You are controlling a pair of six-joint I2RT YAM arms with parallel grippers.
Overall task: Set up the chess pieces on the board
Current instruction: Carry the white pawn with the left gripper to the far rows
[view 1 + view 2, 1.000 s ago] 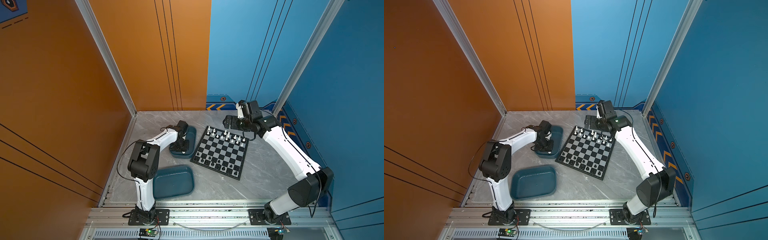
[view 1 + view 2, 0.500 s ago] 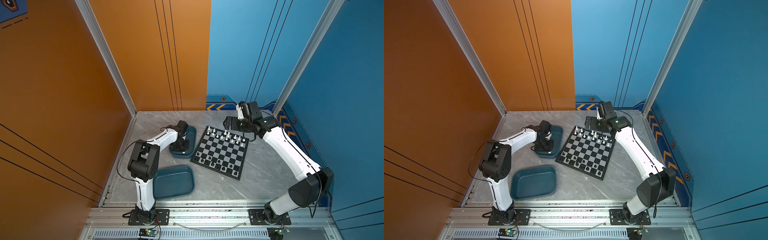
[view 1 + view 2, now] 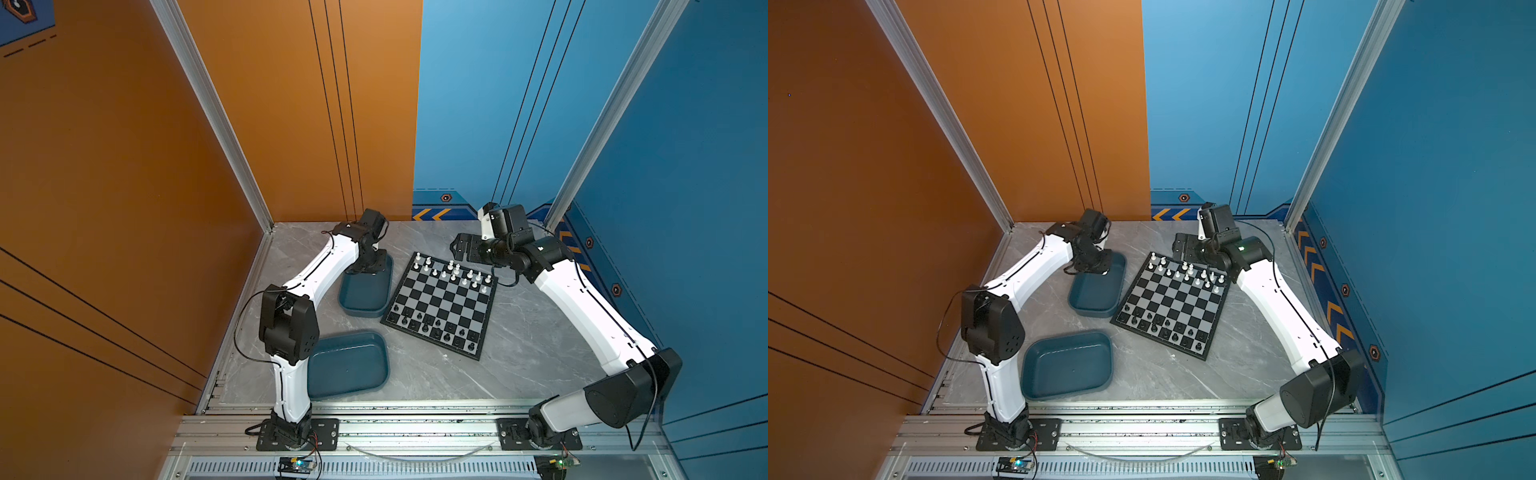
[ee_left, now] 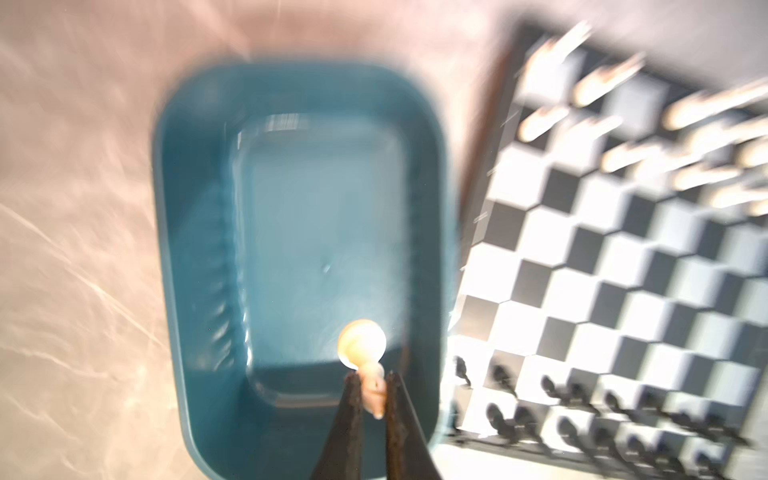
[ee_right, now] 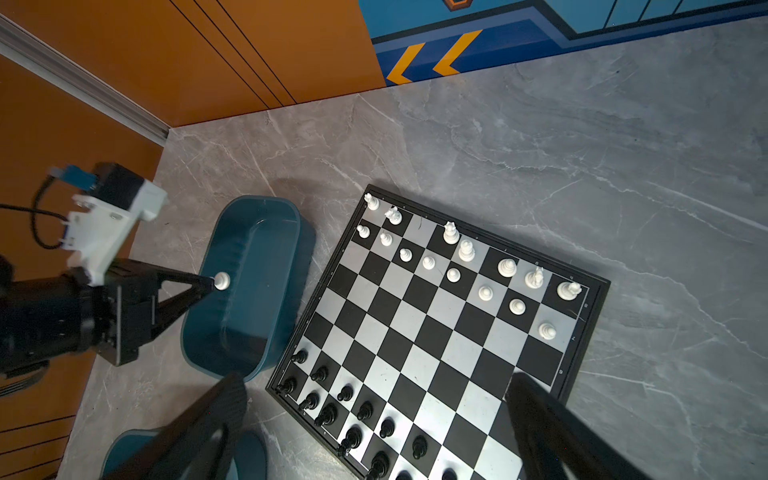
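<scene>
My left gripper is pinched on 1 white piece. Its slim dark fingers clamp the narrow upper part, and the round base points away from them. The piece hangs over the far tray, a smooth, glossy teal plastic tub with rounded corners and sloping walls.

The board is flat, with black and silvery squares inside a thin black border. It lies askew on the grey, veined, stone-look table. White pieces fill its 2 far rows except for one square, and black pieces its 2 near rows.

The tray's long rim runs just beside the board's edge, leaving only a narrow strip between them. A 2nd tray sits nearer the rail. My right gripper is spread wide and grasps nothing, above the board's far side. Bare tabletop lies open on the right of the board.
</scene>
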